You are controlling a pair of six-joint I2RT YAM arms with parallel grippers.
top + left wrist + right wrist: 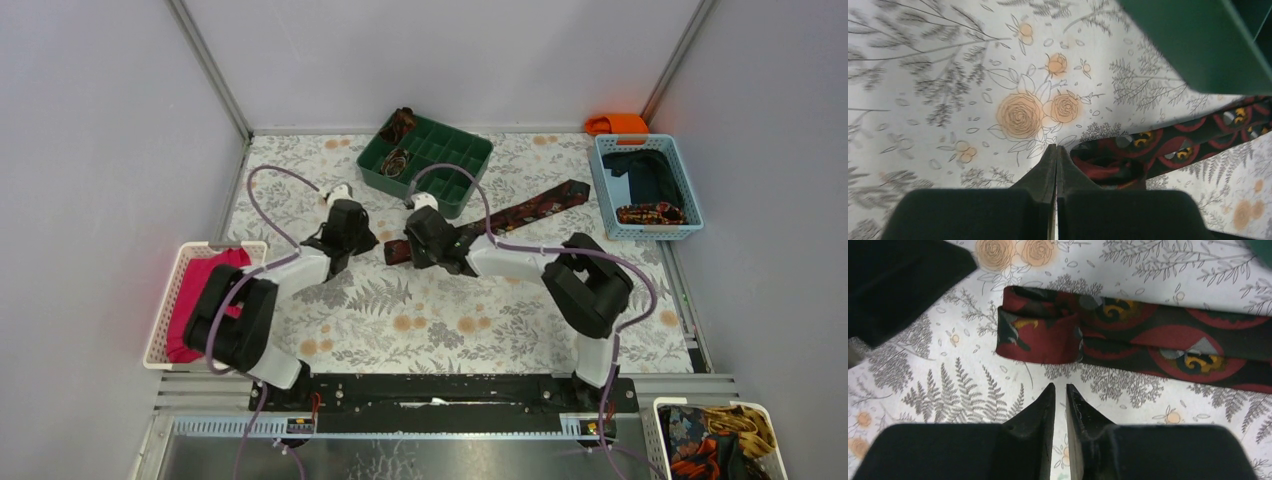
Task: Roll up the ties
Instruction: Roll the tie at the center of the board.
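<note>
One maroon tie (1148, 340), end folded; left tool (1056, 147) closed, empty; right tool (1060, 386) barely parted, empty.

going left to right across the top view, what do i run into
white basket → left pincer → right pincer → blue basket

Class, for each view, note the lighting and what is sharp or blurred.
Top external: light even and soft, no glare on the tablecloth. Left wrist: its print smears toward the left edge, and the green tray is soft. Right wrist: the folded end of the tie is crisp; a black mass at top left is out of focus.
</note>
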